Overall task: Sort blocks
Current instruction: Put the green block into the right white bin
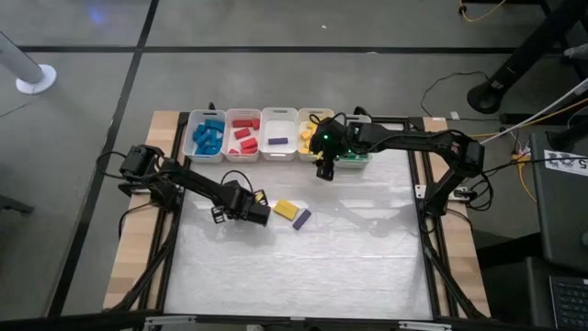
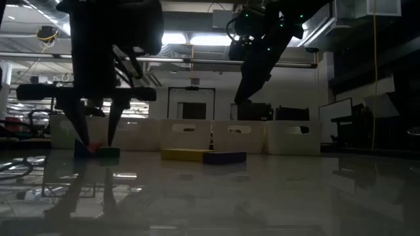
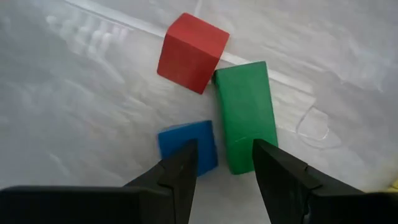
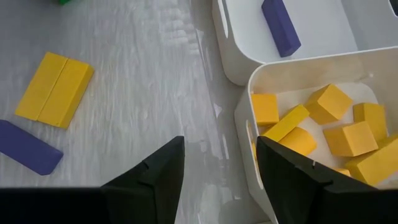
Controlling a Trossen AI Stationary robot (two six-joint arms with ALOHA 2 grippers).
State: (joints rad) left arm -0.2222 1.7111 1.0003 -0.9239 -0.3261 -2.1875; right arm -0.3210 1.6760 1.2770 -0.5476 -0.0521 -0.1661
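Observation:
My left gripper (image 3: pixel 225 163) (image 1: pixel 246 209) is open and low over three blocks on the table's left middle. These are a red cube (image 3: pixel 193 53), a green bar (image 3: pixel 245 115) and a blue cube (image 3: pixel 186 146). Its fingers stand on either side of the green bar's near end, and one finger overlaps the blue cube's edge; I see no touch. My right gripper (image 4: pixel 221 168) (image 1: pixel 323 169) is open and empty. It is raised above the table beside the bin of yellow blocks (image 4: pixel 323 127). Two yellow blocks side by side and a purple bar (image 1: pixel 301 219) lie flat mid-table.
A row of white bins stands along the far edge. They hold blue blocks (image 1: pixel 208 138), red blocks (image 1: pixel 243 136), one purple bar (image 1: pixel 277 142) and yellow blocks (image 1: pixel 307 136). A bin with green (image 1: pixel 356 158) sits mostly under the right arm. Bare table lies toward the near edge.

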